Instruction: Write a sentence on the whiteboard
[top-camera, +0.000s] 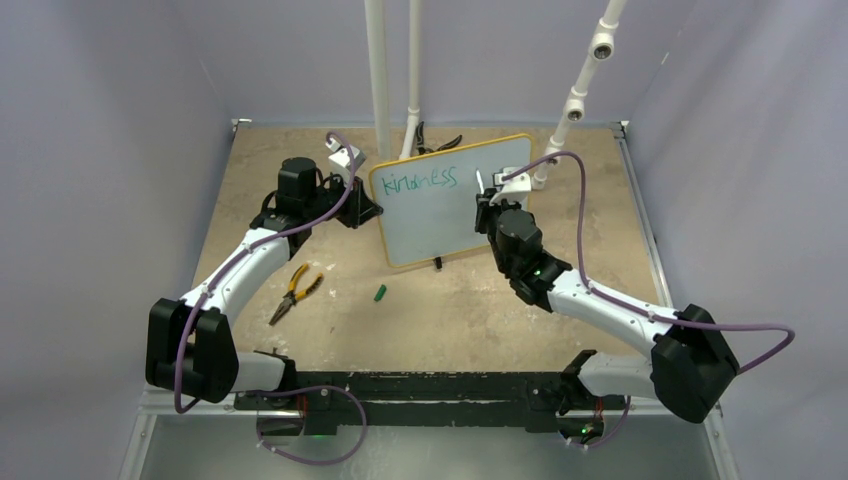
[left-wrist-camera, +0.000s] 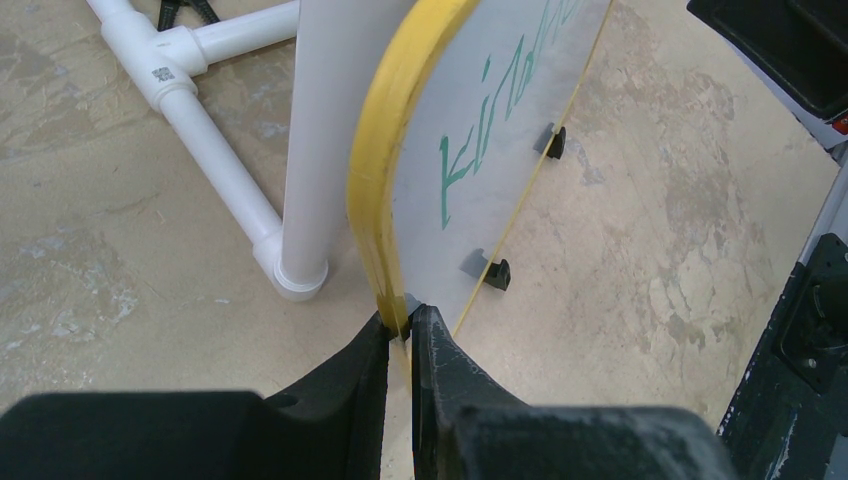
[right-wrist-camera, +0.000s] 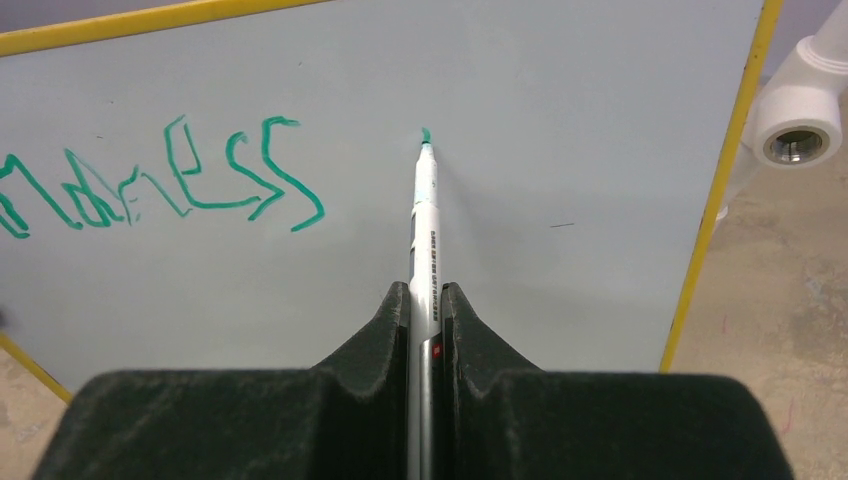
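Sentence (top-camera: 421, 182) at second word: right pincer (right-wrist-camera: 425, 293) grips marker (right-wrist-camera: 424, 215), left pincer (left-wrist-camera: 402, 322) clamps whiteboard (top-camera: 450, 225); next, steady rightward strokes seem needed.

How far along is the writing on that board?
Done: the first word of the sentence, "kindness", is on the board. In hand: the left gripper pinches the board's yellow edge, and the right gripper holds a marker with its tip on the board, at a small stroke right of that word. Left: the remaining words.
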